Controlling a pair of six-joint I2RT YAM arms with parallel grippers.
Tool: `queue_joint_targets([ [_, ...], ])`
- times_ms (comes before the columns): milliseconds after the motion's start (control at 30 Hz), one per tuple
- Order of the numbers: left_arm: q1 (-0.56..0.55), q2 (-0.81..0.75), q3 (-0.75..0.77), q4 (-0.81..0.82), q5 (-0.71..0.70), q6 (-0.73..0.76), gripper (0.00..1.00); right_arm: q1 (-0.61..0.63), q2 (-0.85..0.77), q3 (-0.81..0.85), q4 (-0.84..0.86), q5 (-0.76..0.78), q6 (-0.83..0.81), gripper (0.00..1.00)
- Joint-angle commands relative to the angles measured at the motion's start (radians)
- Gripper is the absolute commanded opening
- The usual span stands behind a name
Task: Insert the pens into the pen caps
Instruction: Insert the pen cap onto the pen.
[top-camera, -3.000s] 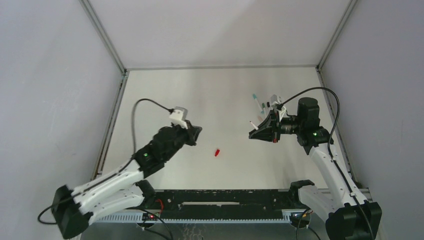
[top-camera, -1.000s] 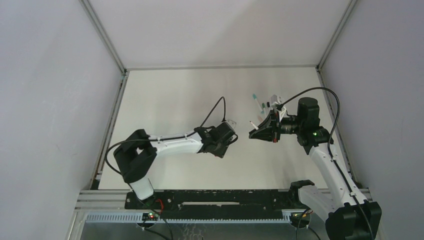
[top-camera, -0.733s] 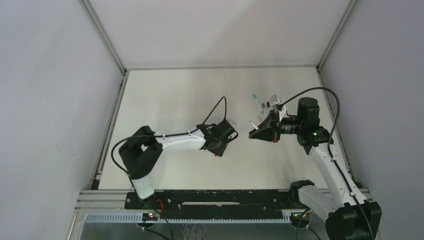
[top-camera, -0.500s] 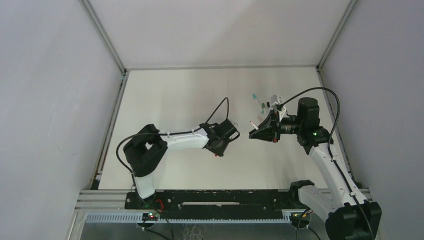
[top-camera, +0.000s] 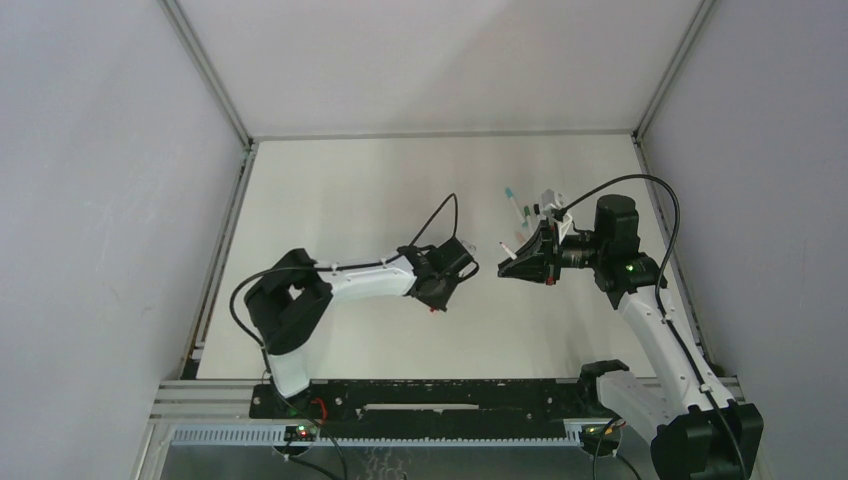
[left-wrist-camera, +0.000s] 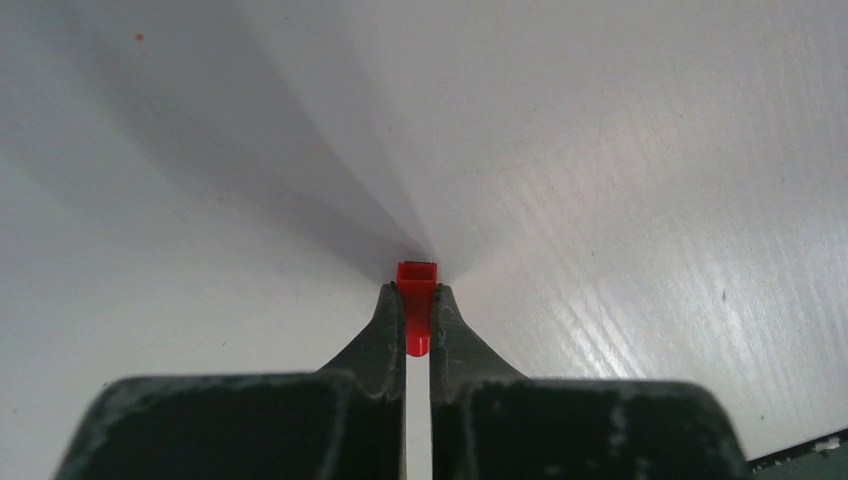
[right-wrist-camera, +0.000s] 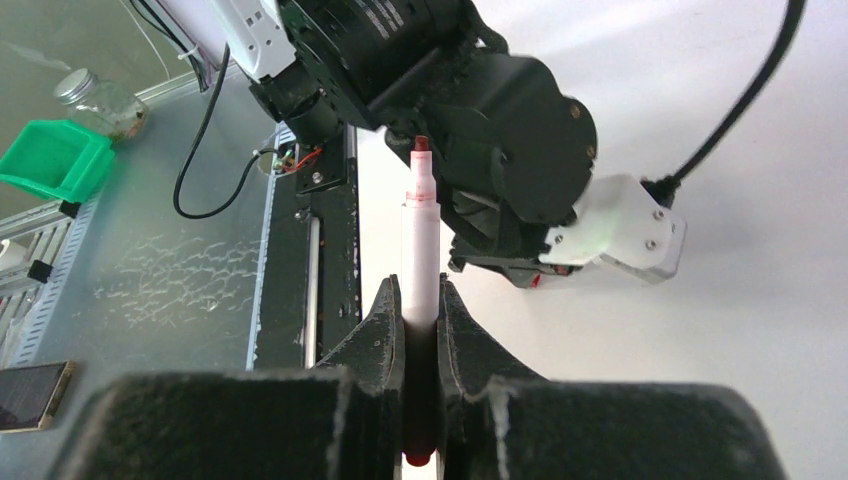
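Observation:
A small red pen cap (left-wrist-camera: 417, 300) lies on the white table, and my left gripper (left-wrist-camera: 417, 292) is shut on it with both fingertips pressed to its sides. From above, the left gripper (top-camera: 440, 296) reaches down at mid-table, a sliver of the red cap (top-camera: 433, 309) showing under it. My right gripper (right-wrist-camera: 421, 290) is shut on a white pen (right-wrist-camera: 420, 240) whose red tip points at the left arm. In the top view the right gripper (top-camera: 516, 265) hovers just right of the left one, pen (top-camera: 505, 249) sticking out.
More pens (top-camera: 517, 205) with teal ends lie on the table behind the right gripper. Off the table's near edge, the right wrist view shows a green bin (right-wrist-camera: 55, 160), a glass jar (right-wrist-camera: 95, 95) and the black base rail (right-wrist-camera: 330, 260).
My left arm stretched in over the red cap, lowered onto it and shut its jaws on it. The right arm and its pen have not moved.

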Motion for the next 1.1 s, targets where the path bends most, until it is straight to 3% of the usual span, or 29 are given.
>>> queue_joint_targets([
  [0, 0.006, -0.210, -0.087, 0.106, -0.045, -0.035, 0.00, -0.006, -0.014, 0.037, -0.012, -0.015, -0.031, 0.00],
  [233, 0.004, -0.699, -0.441, 0.687, 0.019, -0.180, 0.00, 0.025, -0.019, 0.037, -0.031, 0.002, -0.062, 0.00],
  [267, 0.003, -0.752, -0.494, 0.828, 0.013, -0.221, 0.00, 0.033, -0.016, 0.037, -0.033, 0.005, -0.065, 0.00],
  [433, -0.020, -0.900, -0.671, 1.225, -0.120, -0.330, 0.00, 0.054, -0.007, 0.037, -0.007, 0.017, -0.027, 0.00],
  [567, -0.063, -0.839, -0.700, 1.525, -0.217, -0.355, 0.00, 0.083, -0.003, 0.037, 0.030, 0.056, 0.033, 0.00],
  [800, -0.116, -0.614, -0.642, 1.899, -0.298, -0.353, 0.00, 0.101, -0.013, 0.012, 0.128, 0.099, 0.144, 0.00],
  [1067, -0.142, -0.467, -0.536, 1.961, -0.306, -0.359, 0.00, 0.117, -0.007, 0.011, 0.139, 0.125, 0.164, 0.00],
])
